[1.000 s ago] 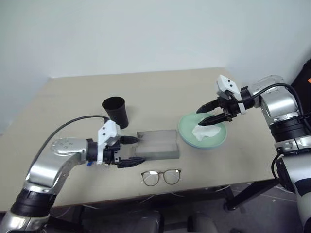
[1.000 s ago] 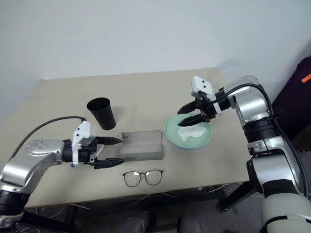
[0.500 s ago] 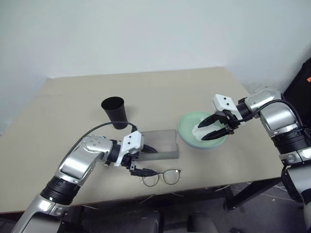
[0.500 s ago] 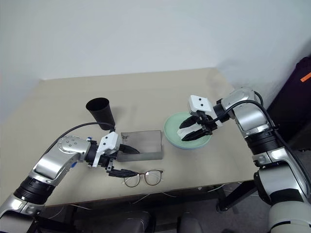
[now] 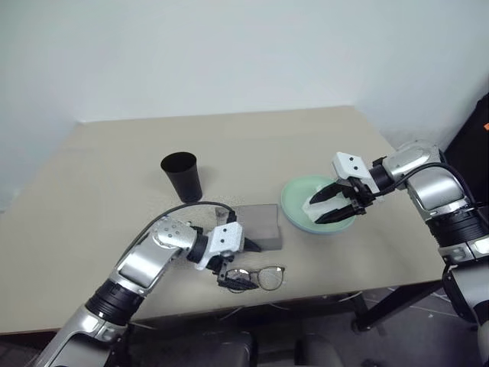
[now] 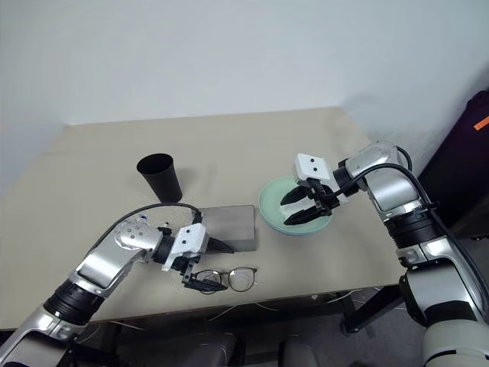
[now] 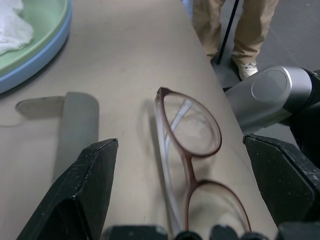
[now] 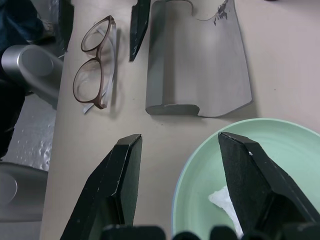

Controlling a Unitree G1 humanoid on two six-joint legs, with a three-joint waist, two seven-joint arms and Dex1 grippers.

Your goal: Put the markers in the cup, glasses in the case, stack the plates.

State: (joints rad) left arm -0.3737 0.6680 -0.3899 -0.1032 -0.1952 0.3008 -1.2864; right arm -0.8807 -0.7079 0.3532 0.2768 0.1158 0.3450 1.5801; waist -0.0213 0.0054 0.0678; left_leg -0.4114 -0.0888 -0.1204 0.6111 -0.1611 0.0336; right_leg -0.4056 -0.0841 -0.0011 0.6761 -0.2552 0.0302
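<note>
From the head we see our left gripper [image 5: 238, 266] spread wide over the thin brown wire-framed glasses [image 5: 260, 277] near the table's front edge, beside the closed grey rectangular case [image 5: 258, 223]. Our left wrist view shows the lenses [image 7: 192, 131] lying between the fingers, untouched. Our right gripper [image 6: 302, 208] hangs open above the mint green plate [image 8: 260, 145] holding crumpled white tissue [image 5: 319, 206]. The black tapered cup [image 5: 182, 176] stands apart.

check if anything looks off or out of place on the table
A crumpled white tissue lies in the mint green plate, stacked on the light blue plate. It seems like stray litter among the tableware.
</note>
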